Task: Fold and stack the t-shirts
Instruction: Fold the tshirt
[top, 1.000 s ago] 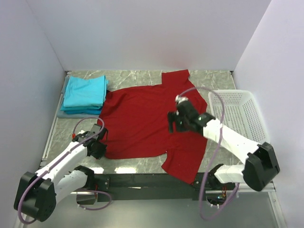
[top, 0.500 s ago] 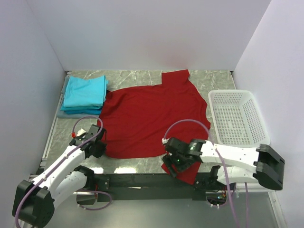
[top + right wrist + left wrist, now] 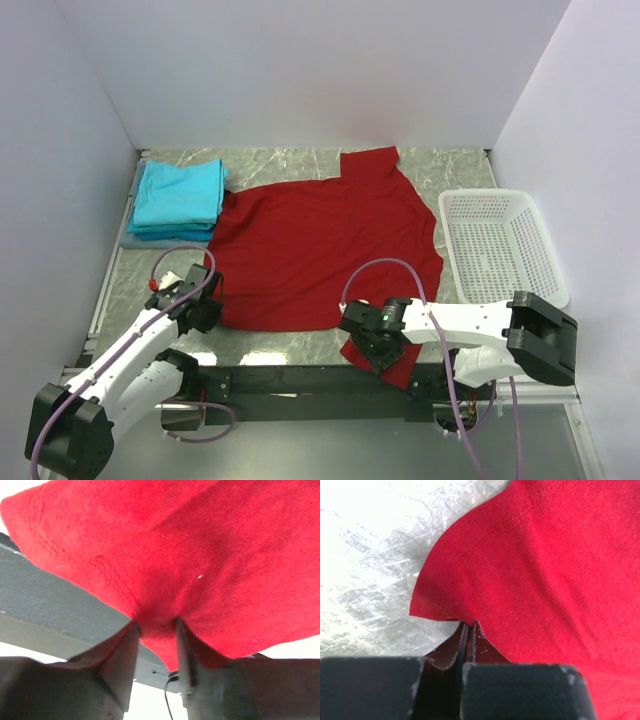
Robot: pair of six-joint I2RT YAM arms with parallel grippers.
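Observation:
A dark red t-shirt (image 3: 310,250) lies spread flat across the marble table. Its near-right sleeve hangs over the front edge. My left gripper (image 3: 205,312) is at the shirt's near-left corner, and the left wrist view shows the gripper (image 3: 468,626) shut on the red hem (image 3: 440,610). My right gripper (image 3: 372,350) is low at the near-right sleeve. Its jaws (image 3: 155,625) stand partly apart, with a fold of the red cloth (image 3: 175,545) between them. A folded stack of teal t-shirts (image 3: 180,195) sits at the back left.
A white lattice basket (image 3: 500,245) stands at the right side of the table. A grey flat piece (image 3: 150,240) lies under the teal stack. A black rail (image 3: 290,380) runs along the near edge. White walls close in the table on three sides.
My right arm has swung from above the shirt's right middle down to the near-right sleeve, and its jaws have narrowed around the cloth. The left gripper has stayed shut at the corner.

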